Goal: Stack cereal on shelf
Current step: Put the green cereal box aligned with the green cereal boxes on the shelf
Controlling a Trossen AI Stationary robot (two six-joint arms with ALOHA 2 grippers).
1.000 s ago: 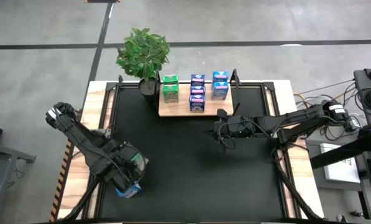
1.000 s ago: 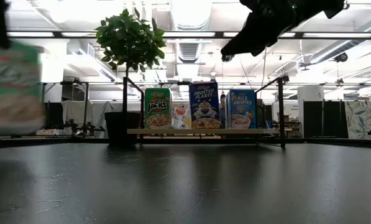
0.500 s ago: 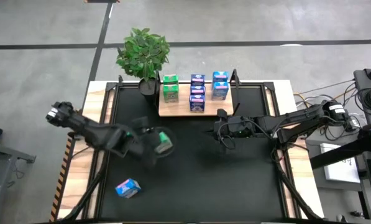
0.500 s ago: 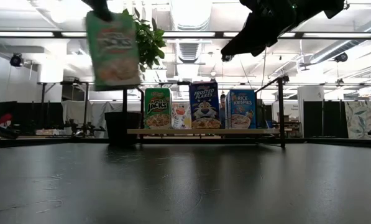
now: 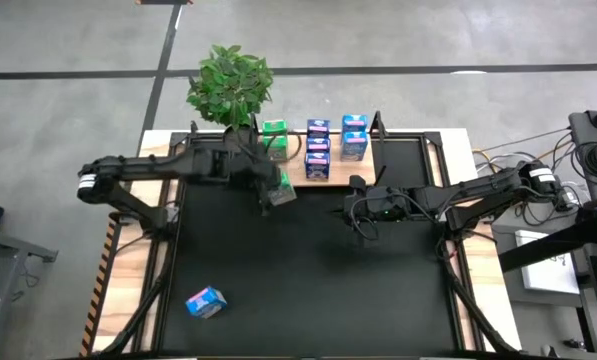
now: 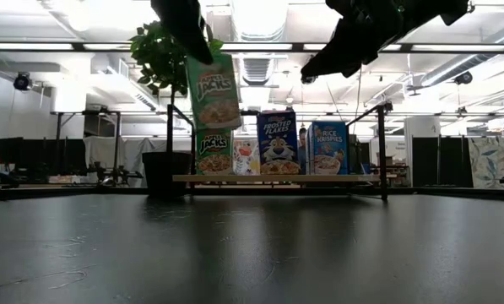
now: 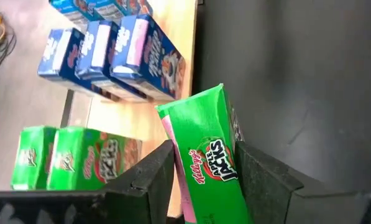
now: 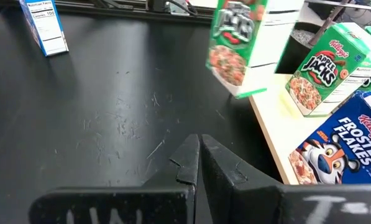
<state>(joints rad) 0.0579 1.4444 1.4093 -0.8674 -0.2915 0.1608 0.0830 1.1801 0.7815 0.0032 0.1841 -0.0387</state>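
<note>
High view: the left tool (image 5: pixel 274 186) is seen just left of centre, clamped on a green carton (image 5: pixel 281 188) at the near left corner of the shelf (image 5: pixel 290 176), which lies in the upper middle of the frame; the green stack (image 5: pixel 274 136) already on the board sits just above the held carton in the picture, so the coming move is judged to turn on that short gap; the blue cartons (image 5: pixel 318 150) fill the middle and right of the board, and one stray blue carton (image 5: pixel 206 301) lies far off at lower left on the bench (image 5: pixel 308 290); the right tool (image 5: pixel 358 210) waits right of centre, below the shelf's right half.

Low view: the held carton (image 6: pixel 213 89) hangs upright, slightly tilted, its long axis near vertical, directly above the standing green carton (image 6: pixel 214 154) at centre left; whether they touch cannot be told.

Left wrist view: the carton (image 7: pixel 209 162) is gripped on both broad faces between the two fingers (image 7: pixel 148 180), with the shelved green cartons (image 7: pixel 67 158) at lower left.

Right wrist view: the right tool's fingers (image 8: pixel 188 160) are pressed together, holding nothing; the held carton (image 8: pixel 235 43) is at the upper middle, the shelf (image 8: pixel 278 134) at right.
</note>
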